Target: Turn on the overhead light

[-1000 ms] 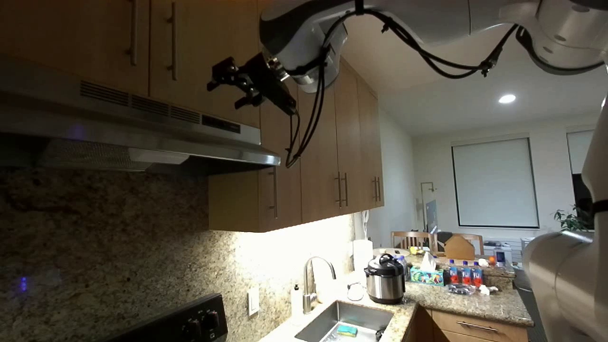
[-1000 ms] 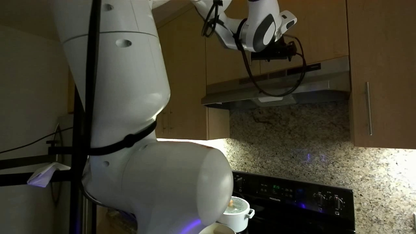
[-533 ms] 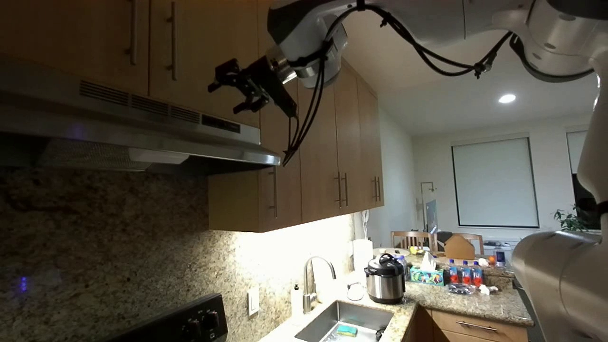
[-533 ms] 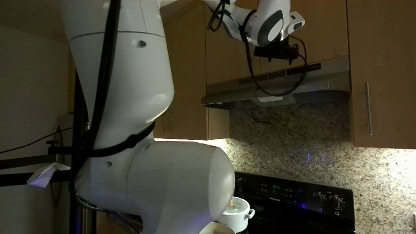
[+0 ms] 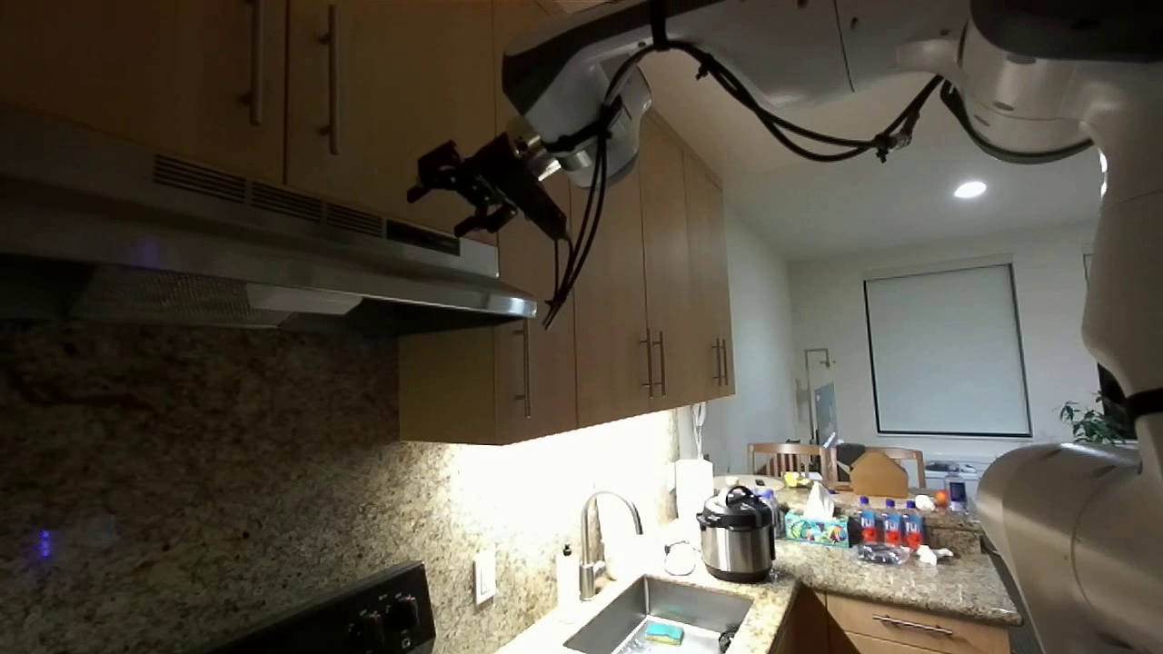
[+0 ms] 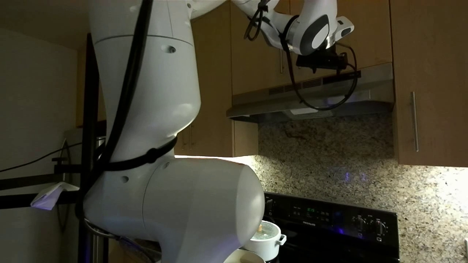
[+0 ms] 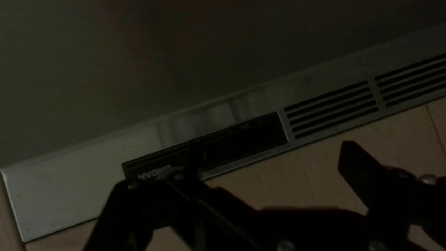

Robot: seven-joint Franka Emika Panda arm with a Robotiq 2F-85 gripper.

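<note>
Beneath the stainless-steel range hood point(image 5: 227, 247) sits the overhead light point(image 5: 303, 298), a pale panel that looks dull and unlit. The same overhead light point(image 6: 304, 111) shows in an exterior view from the stove side. On the hood's upper face a dark control strip point(image 7: 247, 136) lies beside the vent slots; its small buttons are too dark to make out. My gripper point(image 5: 440, 210) is open, tilted down above the hood near this strip. In the wrist view the gripper point(image 7: 272, 148) has wide-apart fingers with nothing between them, one overlapping the strip. Contact cannot be judged.
Wooden cabinet doors with bar handles point(image 5: 332, 77) rise directly behind the gripper. Black cables point(image 6: 331, 107) loop from the wrist in front of the hood. Below are the black stove point(image 6: 329, 219) and a white pot point(image 6: 266, 244).
The gripper has sunk slightly toward the hood. In the stove-side exterior view the hand has shifted right along the hood, and the arm has followed. The gripper stays open.
</note>
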